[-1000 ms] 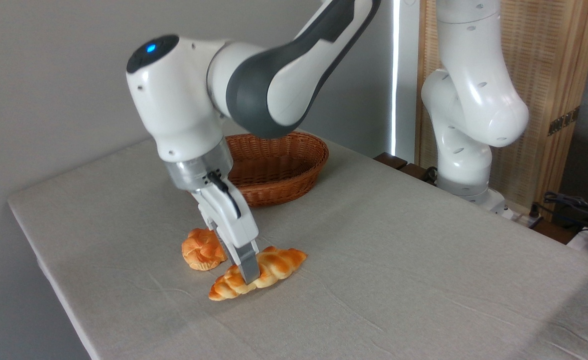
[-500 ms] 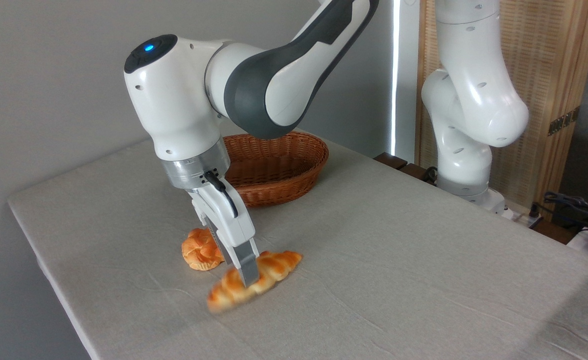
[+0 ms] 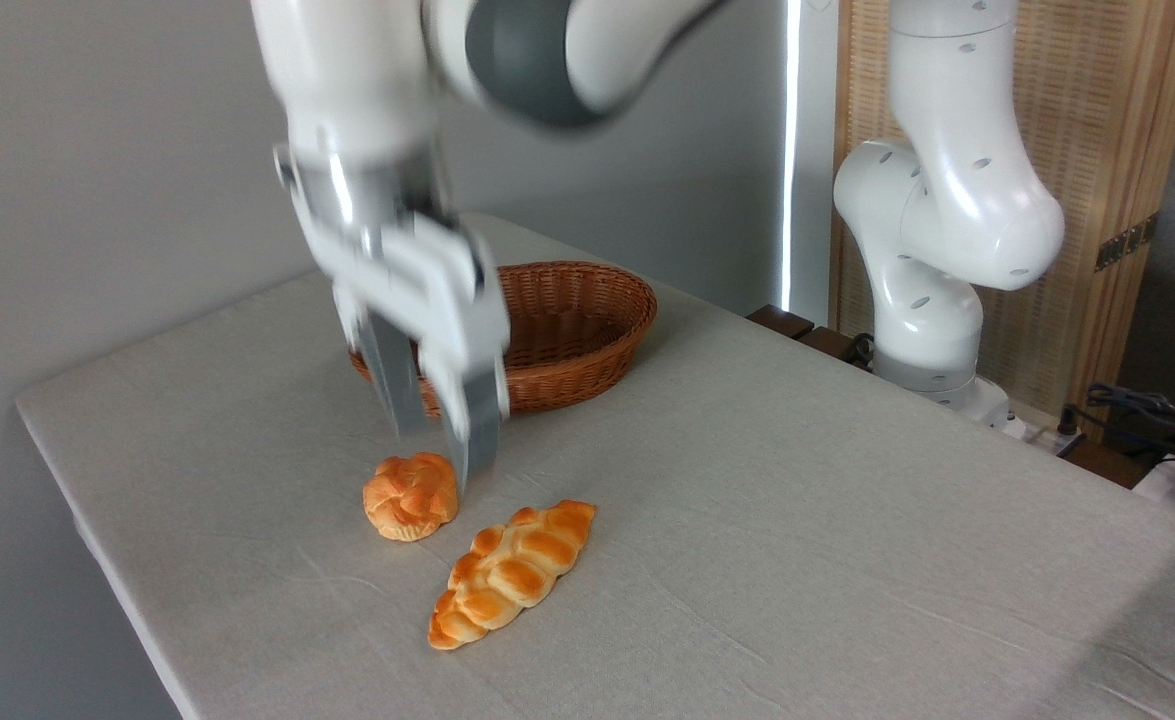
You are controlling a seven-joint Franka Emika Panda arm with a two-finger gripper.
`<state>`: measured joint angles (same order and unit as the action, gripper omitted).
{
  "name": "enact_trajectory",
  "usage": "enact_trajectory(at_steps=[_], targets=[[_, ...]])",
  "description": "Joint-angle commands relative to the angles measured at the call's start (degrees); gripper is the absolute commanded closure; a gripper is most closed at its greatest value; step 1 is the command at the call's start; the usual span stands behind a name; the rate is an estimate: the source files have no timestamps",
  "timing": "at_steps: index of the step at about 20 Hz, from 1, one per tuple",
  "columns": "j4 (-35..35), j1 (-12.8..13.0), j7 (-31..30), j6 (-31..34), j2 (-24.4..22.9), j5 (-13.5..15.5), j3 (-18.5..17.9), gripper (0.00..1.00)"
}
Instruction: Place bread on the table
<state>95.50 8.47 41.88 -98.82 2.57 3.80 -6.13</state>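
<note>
the bread (image 3: 513,573) lies flat on the table (image 3: 847,520), free of any grip, a long plaited loaf set at a slant with its near end toward the front edge. the gripper (image 3: 432,455) hangs above it and a little behind, blurred by motion, its two fingers (image 3: 475,425) spread apart with nothing between them. a round bun (image 3: 410,496) sits just left of the loaf's middle, close but apart from it, and the nearer finger's tip shows right at the bun's upper edge in this view; whether it is truly that close or only lined up with it cannot be told. a wicker basket (image 3: 587,335) stands empty behind. by the look of it the placing is done and the step in hand is the retreat. to do that well, the arm should rise straight up with the fingers kept spread, clearing the bun before any sideways travel, so neither piece gets nudged. the loaf rests well inside the table's edge and should stay where it is.
</note>
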Motion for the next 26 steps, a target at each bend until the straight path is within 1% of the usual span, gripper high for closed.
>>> enact_trajectory(at_steps=[1, 3, 4, 5, 10, 12, 13, 15, 18, 26], targets=[[-9.8, -2.3, -5.3, 11.7, 0.0, 0.2, 4.2, 0.0], [-9.8, -5.4, -5.3, 12.3, -0.7, -0.1, 8.6, 0.0], [-9.8, -6.2, -5.2, 12.3, -0.8, -0.5, 10.0, 0.0], [-9.8, -6.3, -5.1, 12.2, -0.7, -1.0, 10.1, 0.0], [-9.5, -6.2, -4.9, 12.3, -0.8, -1.2, 9.5, 0.0], [-9.4, -6.2, -4.8, 12.1, -0.8, -3.4, 9.4, 0.0], [-9.4, -6.3, -4.7, 12.0, -0.8, -4.1, 9.1, 0.0], [-9.4, -6.2, -4.5, 11.3, -0.8, -4.2, 8.3, 0.0], [-8.2, -6.2, -4.5, 8.5, -0.9, -4.2, 8.3, 0.0], [-6.6, -6.2, -4.2, 7.2, -1.4, -4.3, 8.3, 0.0]])
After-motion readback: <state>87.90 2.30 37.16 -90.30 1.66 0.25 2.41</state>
